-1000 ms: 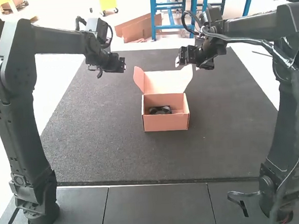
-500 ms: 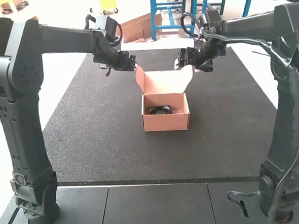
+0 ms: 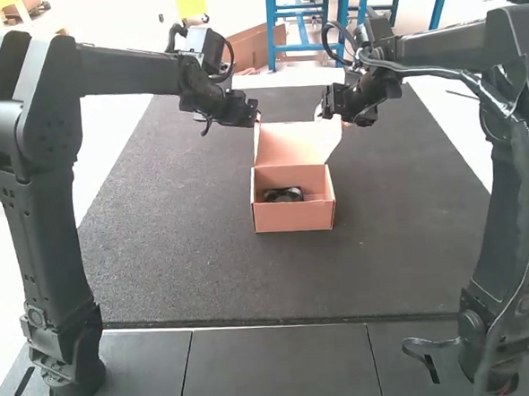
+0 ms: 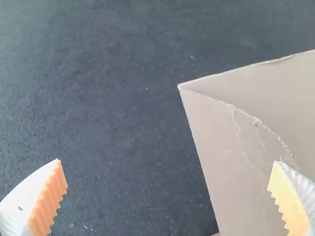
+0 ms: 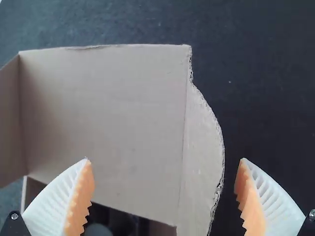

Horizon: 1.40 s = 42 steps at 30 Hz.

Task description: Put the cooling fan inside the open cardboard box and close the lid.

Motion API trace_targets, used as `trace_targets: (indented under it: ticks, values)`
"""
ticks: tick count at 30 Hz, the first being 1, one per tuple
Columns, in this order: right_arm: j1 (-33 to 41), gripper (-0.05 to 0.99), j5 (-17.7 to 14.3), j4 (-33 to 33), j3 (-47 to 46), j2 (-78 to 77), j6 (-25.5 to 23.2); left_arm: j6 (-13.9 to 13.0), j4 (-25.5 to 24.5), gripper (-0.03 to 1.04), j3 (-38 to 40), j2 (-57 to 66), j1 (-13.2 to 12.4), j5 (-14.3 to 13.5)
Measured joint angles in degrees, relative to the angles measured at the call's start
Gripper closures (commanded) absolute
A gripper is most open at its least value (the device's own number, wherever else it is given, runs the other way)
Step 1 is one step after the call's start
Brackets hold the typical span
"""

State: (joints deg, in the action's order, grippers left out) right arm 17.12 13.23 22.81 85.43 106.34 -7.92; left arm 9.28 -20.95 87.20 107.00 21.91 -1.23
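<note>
High view: black cooling fan [image 3: 283, 195] lies in the pink cardboard box [image 3: 292, 214] — you're closing. Left gripper [image 3: 243, 113], wide, and right gripper [image 3: 330, 103], partly closed, should fold the upright lid [image 3: 295, 144] forward.

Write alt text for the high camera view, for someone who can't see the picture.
An open cardboard box sits in the middle of a dark mat, with a black cooling fan inside and its lid standing upright. The left gripper hovers at the lid's top left corner, and the right gripper at its top right corner.
</note>
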Motion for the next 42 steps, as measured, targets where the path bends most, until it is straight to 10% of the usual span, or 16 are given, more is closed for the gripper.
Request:
trace_targets:
  ticks: [14,42]
  values:
    - [-0.59,0.66,0.04,-0.74,0.00,-0.02,0.20,0.00,-0.63,0.04,0.02,-0.02,0.00,0.00]
    - [-1.42,0.95,-2.08,-1.92,0.00,0.00,0.26,0.02,-1.20,0.04,0.02,0.00,0.02,0.00]
